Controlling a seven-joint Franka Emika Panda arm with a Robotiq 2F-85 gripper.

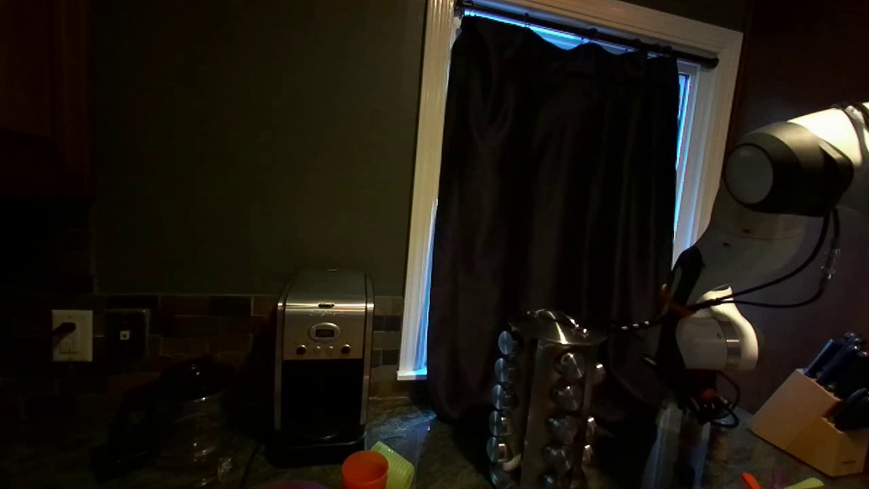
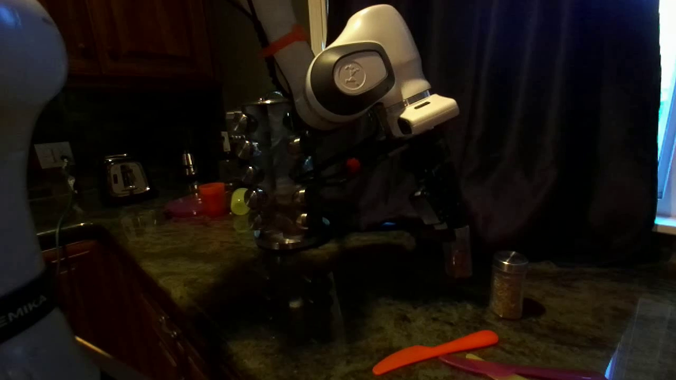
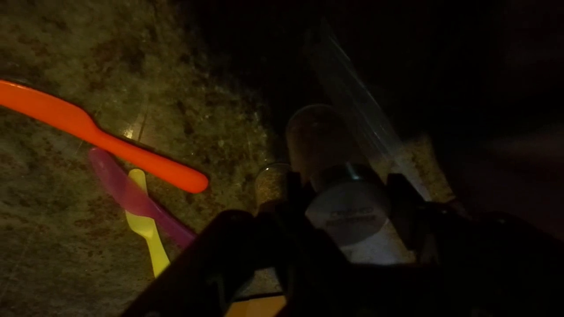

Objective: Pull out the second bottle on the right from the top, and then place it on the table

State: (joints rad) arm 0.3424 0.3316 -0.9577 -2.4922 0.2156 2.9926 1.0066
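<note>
1. Clenched, the gripper [image 3: 347,181] grasps a clear bottle [image 2: 458,258], fingers [image 3: 403,211] either side of its lid [image 3: 348,215]. The bottle is nearly upright, low at the bench [image 2: 412,309] near the curtain [image 2: 554,132]; whether its base touches, I cannot tell.
2. Broad and mottled, the bench ends in a dark edge above wooden cupboards [image 2: 121,306], well apart from the gripper. Between the rack [image 1: 542,387] and the gripper runs a stretch of surface deep in shadow.
3. Dark folds of curtain come down behind the gripper; how much room that leaves, I can't judge.
4. Tall and metal, the rack carries columns of jars [image 1: 571,367], silvery lids facing outward.
5. Pale wood, the knife block [image 1: 801,428] holds dark-handled knives [image 1: 835,363].
6. An orange cup [image 1: 365,470] stands upright, a yellow-green cup [image 2: 240,202] tipped beside it.
7. A standing bottle [image 2: 508,293], capped, is near the gripped one but apart; tan grains fill most of it. Reddish-brown contents show low in the gripped one.
8. Slimmest, an orange knife [image 2: 435,351] lies on the bench; a purple knife [image 3: 132,193] crosses a yellow utensil [image 3: 154,246].
</note>
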